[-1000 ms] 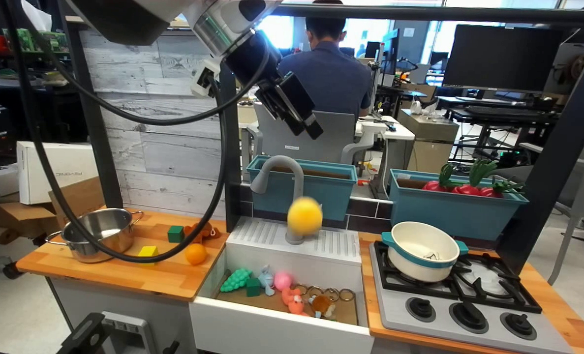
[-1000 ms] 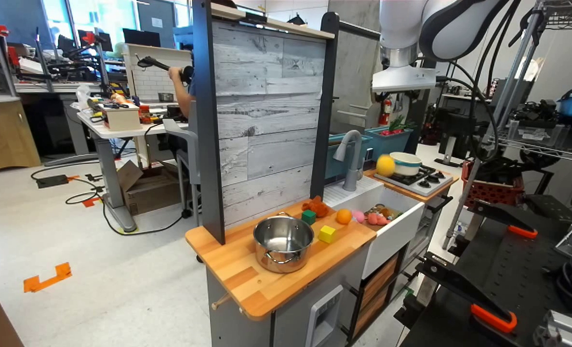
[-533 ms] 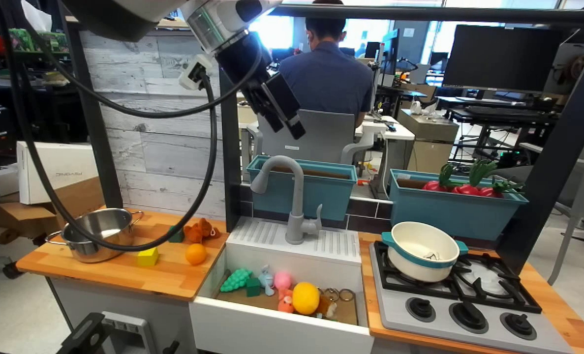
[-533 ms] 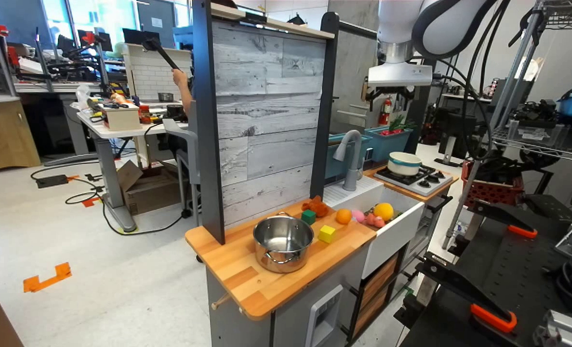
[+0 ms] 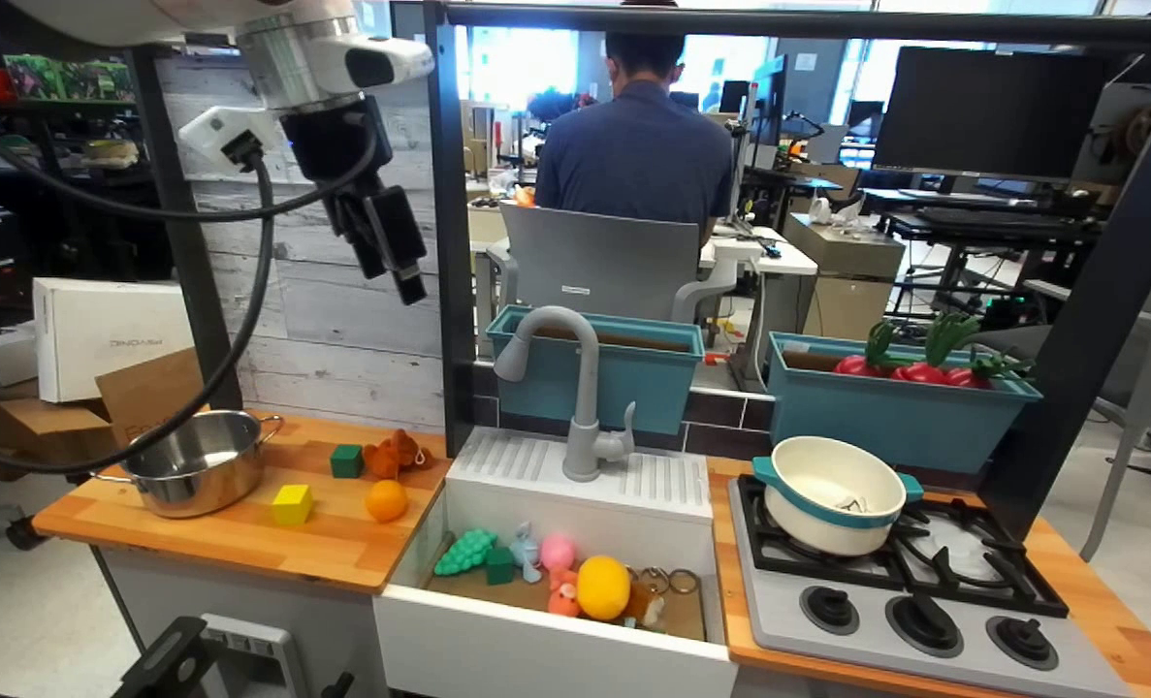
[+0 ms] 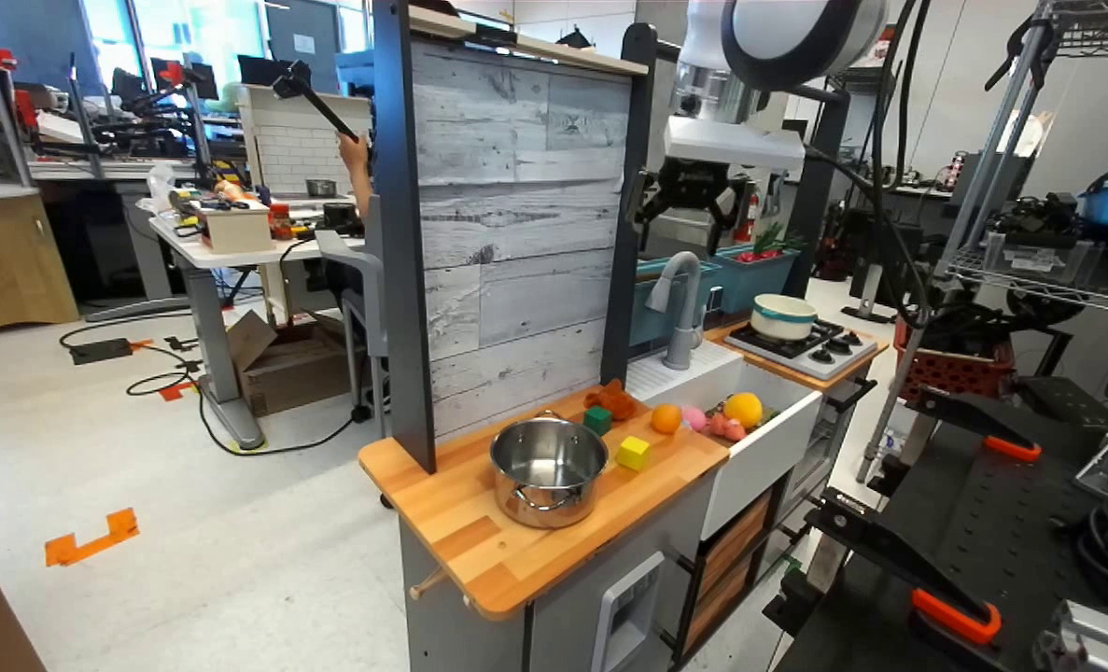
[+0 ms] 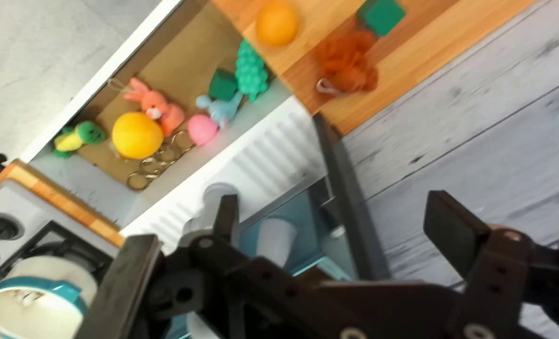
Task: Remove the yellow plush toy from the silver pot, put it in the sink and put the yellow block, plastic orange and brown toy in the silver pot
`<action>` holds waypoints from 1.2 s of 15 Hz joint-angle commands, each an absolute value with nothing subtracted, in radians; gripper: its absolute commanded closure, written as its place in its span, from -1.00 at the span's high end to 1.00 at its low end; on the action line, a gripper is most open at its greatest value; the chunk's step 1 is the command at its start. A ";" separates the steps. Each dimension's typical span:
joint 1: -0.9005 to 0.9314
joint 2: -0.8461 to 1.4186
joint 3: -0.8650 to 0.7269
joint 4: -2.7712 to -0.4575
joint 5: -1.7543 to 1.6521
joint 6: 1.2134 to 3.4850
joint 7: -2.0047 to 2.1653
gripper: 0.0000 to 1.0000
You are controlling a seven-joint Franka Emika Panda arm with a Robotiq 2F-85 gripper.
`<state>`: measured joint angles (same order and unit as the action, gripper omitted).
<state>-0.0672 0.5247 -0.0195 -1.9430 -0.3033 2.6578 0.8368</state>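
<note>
We find the yellow plush toy (image 5: 603, 587) in the sink (image 5: 546, 642) beside a pink rabbit toy (image 7: 159, 107); the yellow block (image 6: 633, 453), plastic orange (image 6: 666, 419) and brown toy (image 6: 614, 400) lie outside the silver pot (image 6: 549, 467), on the table (image 6: 507, 560). The cream pot (image 5: 827, 536) holds something small (image 5: 851, 505), unclear. Our pincer (image 6: 681, 229) hangs high, fingers spread well apart.

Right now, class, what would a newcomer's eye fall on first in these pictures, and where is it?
The bright yellow plush, lying in the white sink among other toys, would likely catch the eye first. Next comes the shiny pot on the wooden counter. The open gripper, hanging in the air above the counter's level, would probably follow.
</note>
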 commanded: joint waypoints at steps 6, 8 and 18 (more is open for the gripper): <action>0.097 0.621 -0.023 -1.761 -0.105 2.129 0.655 1.00; 0.112 0.651 -0.027 -1.705 -0.116 2.047 0.661 1.00; 0.176 0.793 -0.080 -1.661 -0.139 2.213 0.716 1.00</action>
<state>0.1490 0.7463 -0.0539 -1.6858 -0.1469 2.1837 0.6998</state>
